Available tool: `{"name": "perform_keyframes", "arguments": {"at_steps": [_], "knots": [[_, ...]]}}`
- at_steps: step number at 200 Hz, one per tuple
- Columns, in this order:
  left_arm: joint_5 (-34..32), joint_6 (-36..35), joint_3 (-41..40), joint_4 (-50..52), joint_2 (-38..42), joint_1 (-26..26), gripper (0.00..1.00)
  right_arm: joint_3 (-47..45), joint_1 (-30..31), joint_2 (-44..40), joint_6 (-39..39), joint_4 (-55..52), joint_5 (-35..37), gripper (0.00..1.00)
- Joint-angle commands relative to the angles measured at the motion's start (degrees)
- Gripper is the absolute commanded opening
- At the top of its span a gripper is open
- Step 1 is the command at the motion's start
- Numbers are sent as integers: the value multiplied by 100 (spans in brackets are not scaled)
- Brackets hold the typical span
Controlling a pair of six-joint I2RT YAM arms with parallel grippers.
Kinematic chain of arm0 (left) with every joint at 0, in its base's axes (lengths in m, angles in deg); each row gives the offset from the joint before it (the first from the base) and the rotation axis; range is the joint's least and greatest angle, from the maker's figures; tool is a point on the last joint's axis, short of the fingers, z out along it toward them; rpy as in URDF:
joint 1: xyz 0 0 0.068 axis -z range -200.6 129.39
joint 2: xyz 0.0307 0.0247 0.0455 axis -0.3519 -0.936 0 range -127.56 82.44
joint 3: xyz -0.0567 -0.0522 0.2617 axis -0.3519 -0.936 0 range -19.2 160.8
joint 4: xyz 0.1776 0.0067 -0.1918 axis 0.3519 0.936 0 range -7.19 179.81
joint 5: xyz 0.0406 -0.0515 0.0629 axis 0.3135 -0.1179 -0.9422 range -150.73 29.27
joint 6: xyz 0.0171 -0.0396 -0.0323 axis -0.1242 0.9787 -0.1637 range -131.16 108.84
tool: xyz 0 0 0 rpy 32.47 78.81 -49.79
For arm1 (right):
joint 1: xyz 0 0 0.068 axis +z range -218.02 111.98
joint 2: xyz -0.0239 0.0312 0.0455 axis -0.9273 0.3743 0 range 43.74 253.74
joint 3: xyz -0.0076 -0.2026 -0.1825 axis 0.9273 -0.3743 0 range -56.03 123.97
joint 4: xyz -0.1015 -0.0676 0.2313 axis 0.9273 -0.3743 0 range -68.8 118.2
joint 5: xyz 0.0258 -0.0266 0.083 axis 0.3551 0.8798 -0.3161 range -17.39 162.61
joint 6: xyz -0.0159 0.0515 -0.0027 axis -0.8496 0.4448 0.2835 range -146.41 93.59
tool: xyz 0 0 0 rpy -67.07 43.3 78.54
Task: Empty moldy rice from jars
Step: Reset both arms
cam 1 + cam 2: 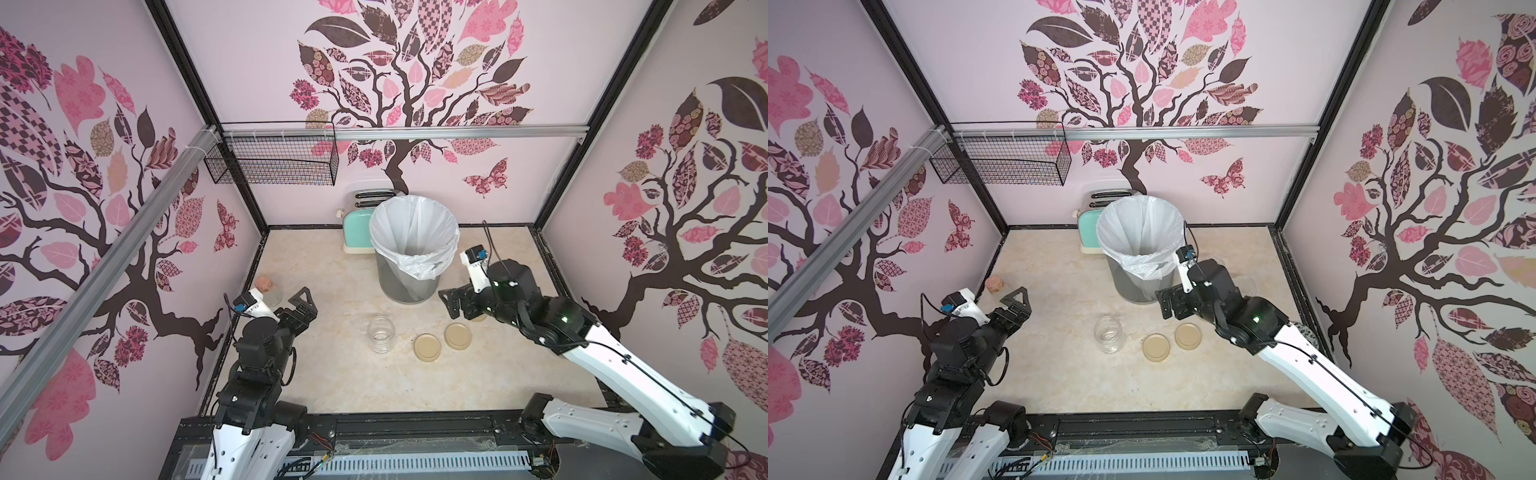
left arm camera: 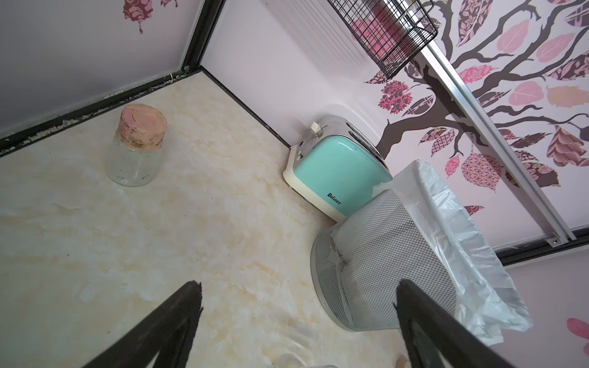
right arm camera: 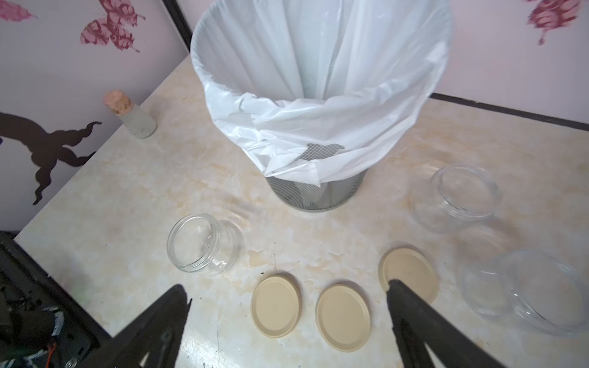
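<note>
Right wrist view shows the most: three glass jars are open on the tabletop (image 3: 127, 191), and I see no moldy rice in any of them. The first jar (image 3: 204, 243) stands in front of the mesh bin (image 3: 315, 196), the second jar (image 3: 462, 194) just beside the bin, and the third jar (image 3: 522, 290) near the second, blurred at the picture edge. Three beige lids (image 3: 342, 317) lie flat in a row, apart from the jars. The white liner (image 3: 318, 79) hides the bottom of the bin, so I cannot confirm the rice is there.

The right pincer (image 3: 287, 285) hangs wide and empty above the lids. The left pincer (image 2: 299, 283) is also wide and holds nothing.

To my judgement the emptying is finished, or nearly. At most, what is left is to put the lids back.
</note>
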Motion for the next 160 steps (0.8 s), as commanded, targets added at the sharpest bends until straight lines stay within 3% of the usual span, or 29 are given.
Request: {"name": "perform_keyframes", "arguments": {"at_steps": [1,78,139,160], "knots": [[-221,-550,-31,-290,-71,-32,98,-462,7,-491,248,330,922,100],[-524,-1348,-149,-580,-213,-35,98,-1898,3,-1527,499,731,1613,99],[-871,-2553,-520,-1051,-343,-30,98,-3413,-1,-1919,199,2306,2777,99],[-988,-2801,-784,-1344,-323,-36,98,-3881,0,-2246,92,2735,2880,99]]}}
